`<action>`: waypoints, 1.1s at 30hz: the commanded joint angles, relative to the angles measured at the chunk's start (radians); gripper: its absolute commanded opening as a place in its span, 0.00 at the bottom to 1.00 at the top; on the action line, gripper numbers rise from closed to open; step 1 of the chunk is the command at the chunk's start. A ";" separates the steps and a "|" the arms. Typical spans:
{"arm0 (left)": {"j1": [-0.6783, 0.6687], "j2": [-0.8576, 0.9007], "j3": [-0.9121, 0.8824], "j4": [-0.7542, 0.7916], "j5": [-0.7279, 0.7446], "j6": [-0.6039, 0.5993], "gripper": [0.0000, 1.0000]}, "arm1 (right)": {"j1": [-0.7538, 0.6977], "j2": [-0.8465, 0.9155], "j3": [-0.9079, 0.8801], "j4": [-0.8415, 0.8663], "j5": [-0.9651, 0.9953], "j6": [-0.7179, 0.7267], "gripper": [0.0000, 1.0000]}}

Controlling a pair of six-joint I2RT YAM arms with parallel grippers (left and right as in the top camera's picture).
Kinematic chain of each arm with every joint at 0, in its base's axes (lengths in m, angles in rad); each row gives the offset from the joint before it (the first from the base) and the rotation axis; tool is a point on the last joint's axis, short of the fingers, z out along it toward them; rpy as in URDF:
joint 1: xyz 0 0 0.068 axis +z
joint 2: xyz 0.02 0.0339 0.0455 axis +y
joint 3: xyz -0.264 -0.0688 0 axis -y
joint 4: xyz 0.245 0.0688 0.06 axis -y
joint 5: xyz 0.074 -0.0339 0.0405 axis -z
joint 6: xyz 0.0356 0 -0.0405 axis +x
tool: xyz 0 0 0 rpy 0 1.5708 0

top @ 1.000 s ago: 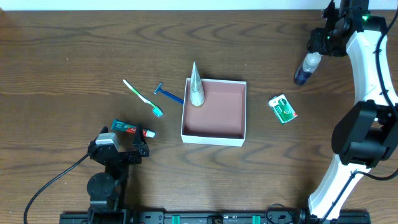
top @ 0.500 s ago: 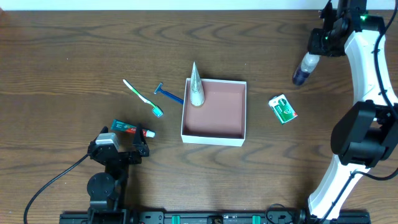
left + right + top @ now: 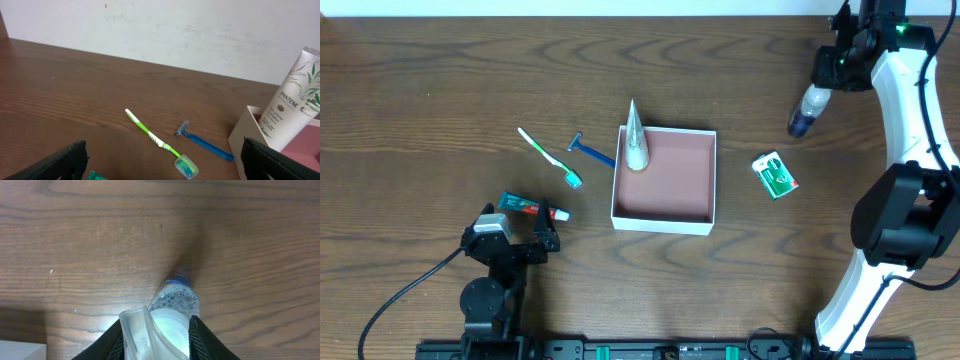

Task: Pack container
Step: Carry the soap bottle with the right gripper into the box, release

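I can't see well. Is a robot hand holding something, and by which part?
The right gripper holds the small bottle by its white-capped top end, blue bottom pointing away from it. The left gripper is open and empty.

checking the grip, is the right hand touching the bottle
Touching. Right wrist view: the right hand has its fingers pressed on both sides of the bottle.

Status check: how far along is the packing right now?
Done: one item, the Pantene tube, stands leaning in a corner of the container. In hand: the right end effector is shut on the white-capped bottle, well right of the container. Remaining: toothbrush, razor, toothpaste and green packet lie on the table; the left end effector is open and empty.
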 commanded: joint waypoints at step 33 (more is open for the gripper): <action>0.004 -0.004 -0.018 -0.036 -0.019 0.002 0.98 | 0.335 -0.376 0.018 -0.084 -0.428 0.008 0.25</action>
